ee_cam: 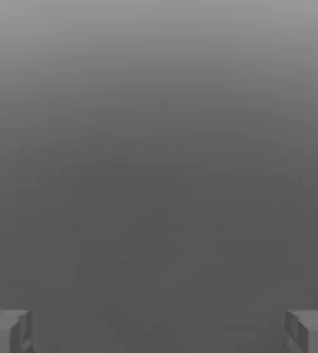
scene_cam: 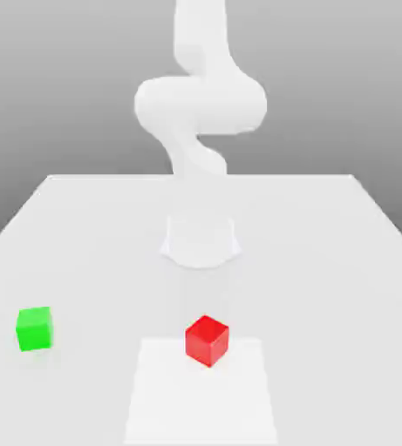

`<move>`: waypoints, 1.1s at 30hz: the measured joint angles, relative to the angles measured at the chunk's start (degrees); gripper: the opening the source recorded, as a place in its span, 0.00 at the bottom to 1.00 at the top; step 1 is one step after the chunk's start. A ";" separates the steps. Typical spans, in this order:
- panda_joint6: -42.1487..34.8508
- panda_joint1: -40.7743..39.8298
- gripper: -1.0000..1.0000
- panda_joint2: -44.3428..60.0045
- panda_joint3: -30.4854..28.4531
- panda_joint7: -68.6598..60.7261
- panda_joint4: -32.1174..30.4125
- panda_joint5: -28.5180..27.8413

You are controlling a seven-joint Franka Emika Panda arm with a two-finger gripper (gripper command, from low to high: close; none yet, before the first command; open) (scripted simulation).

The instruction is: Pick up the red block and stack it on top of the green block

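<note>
The small, plain matte, bright red cube sits turned corner-on at the far edge of the pale tabletop's brighter white patch, apart from the bright green matte cube. The two-finger gripper stands wide, holding nothing.

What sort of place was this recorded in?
A bare simulated robot workspace, it seems: a white robot arm stands behind a plain white tabletop, with a small red cube and green cube lying apart on it, against a blank gray backdrop.
</note>
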 joint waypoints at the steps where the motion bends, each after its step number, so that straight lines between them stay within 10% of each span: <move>1: 1.40 -0.37 0.50 1.77 0.38 1.51 -1.78 0.44; 15: 21.17 -5.49 0.50 27.43 8.08 25.86 -27.08 3.64; 23: 38.83 -3.69 0.50 49.77 4.14 39.35 -30.45 -6.06; 24: 40.54 -2.53 0.00 51.79 2.77 40.08 -30.17 -6.97; 33: 38.52 -3.02 0.00 49.30 3.72 38.95 -30.57 -5.41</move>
